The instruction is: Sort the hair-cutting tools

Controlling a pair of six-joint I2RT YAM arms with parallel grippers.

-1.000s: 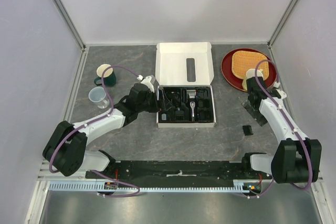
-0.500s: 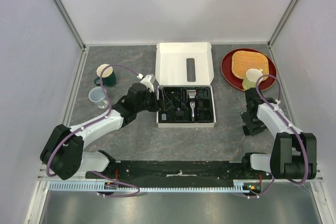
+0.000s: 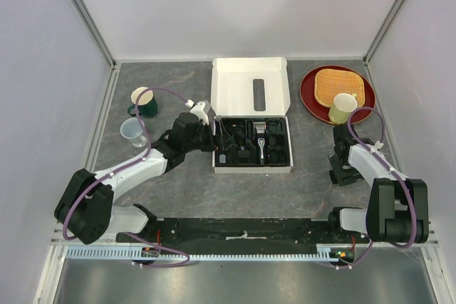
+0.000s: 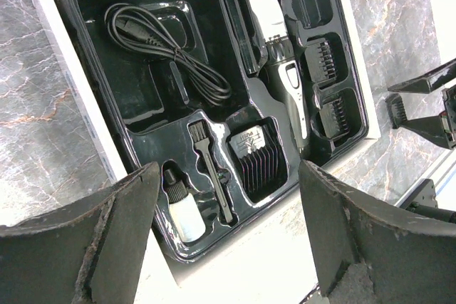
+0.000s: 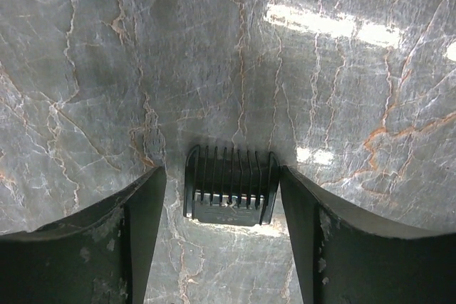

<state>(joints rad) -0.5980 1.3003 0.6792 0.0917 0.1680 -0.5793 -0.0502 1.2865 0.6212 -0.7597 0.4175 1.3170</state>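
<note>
A black comb guard (image 5: 230,186) lies flat on the grey table between the fingers of my right gripper (image 5: 222,189), which is open and straddles it low while closing. From above, the right gripper (image 3: 341,173) partly hides the guard. My left gripper (image 3: 209,137) is open and empty at the box's left edge. In the left wrist view my left gripper (image 4: 229,183) hovers over the black tray (image 4: 92,5), which holds the cord (image 4: 167,40), the clipper (image 4: 285,69), the thin brush (image 4: 210,169), a comb guard (image 4: 260,154) and further guards (image 4: 326,58).
The white box (image 3: 251,80) lies open at the centre back. A small white bottle (image 4: 182,211) sits in the tray. A red plate (image 3: 308,94) with a woven mat and a yellow-green cup (image 3: 343,107) are back right. A green mug (image 3: 144,102) and a clear cup (image 3: 132,131) stand on the left.
My right gripper has swung from beside the cup and plate down toward me and now straddles the loose comb guard. The left gripper has barely moved.
</note>
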